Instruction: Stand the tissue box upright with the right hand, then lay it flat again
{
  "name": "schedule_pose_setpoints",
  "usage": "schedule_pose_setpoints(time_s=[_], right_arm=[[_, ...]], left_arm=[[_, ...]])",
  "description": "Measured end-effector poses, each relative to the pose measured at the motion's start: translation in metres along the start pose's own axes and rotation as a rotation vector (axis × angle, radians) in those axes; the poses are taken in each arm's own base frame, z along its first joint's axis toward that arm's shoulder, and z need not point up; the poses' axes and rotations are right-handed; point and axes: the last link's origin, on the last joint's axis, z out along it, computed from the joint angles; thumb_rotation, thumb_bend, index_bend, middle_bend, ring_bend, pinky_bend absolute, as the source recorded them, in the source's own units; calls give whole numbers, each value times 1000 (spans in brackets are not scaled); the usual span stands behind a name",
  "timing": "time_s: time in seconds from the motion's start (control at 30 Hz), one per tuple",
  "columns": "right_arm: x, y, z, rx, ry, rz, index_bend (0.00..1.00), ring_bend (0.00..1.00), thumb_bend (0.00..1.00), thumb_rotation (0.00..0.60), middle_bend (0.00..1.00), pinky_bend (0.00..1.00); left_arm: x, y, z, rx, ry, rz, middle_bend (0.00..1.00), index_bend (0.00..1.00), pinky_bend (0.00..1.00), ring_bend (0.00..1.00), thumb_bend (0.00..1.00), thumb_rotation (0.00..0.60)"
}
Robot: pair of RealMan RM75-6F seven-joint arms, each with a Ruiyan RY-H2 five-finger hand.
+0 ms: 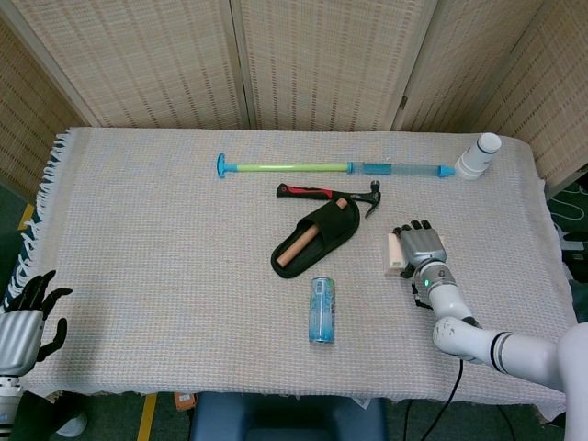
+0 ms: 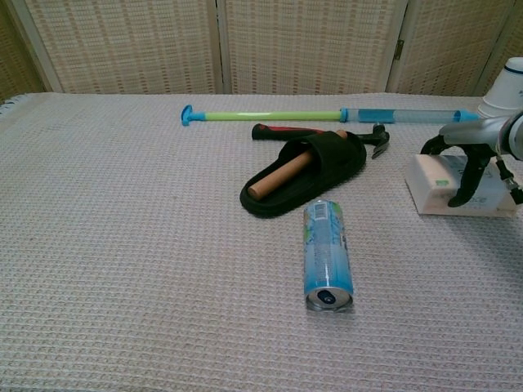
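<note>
Chest view: the right hand arches over the tissue box, fingers curled down its front and far edges, gripping it as it lies on the tabletop at the right side. Head view: the same box sits right of a black slipper holding a wooden rod. The left hand, empty with fingers spread, hangs at the near left edge.
</note>
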Motion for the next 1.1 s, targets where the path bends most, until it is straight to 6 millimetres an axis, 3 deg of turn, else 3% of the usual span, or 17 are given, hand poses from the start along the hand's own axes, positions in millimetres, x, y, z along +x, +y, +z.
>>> schedule_pose_setpoints(time_s=[0.2,0.4,0.6,0.9,1.1], right_arm=[[1,0,0,7,28,-1,278,171,125,600,226,0],[3,-1,-3,40,79,14,379,253,126,600,307,0],[2,-1,-10,100,125,140,421,302,125,600,343,0],[-1,15,-21,258,181,715,436,332,126,600,367,0],[-6,41,-22,449,200,1076,436,332,125,600,367,0]], left_arm=[[0,0,0,1,2,-1,0,251,202,0,531,600],[0,1,0,-2,-1,1,0,251,201,0,532,600],[0,1,-1,-3,2,-1,0,251,201,0,532,600],[-2,4,-1,-12,-5,11,0,251,201,0,532,600],[-3,5,-1,-11,-7,16,0,251,200,0,531,600]])
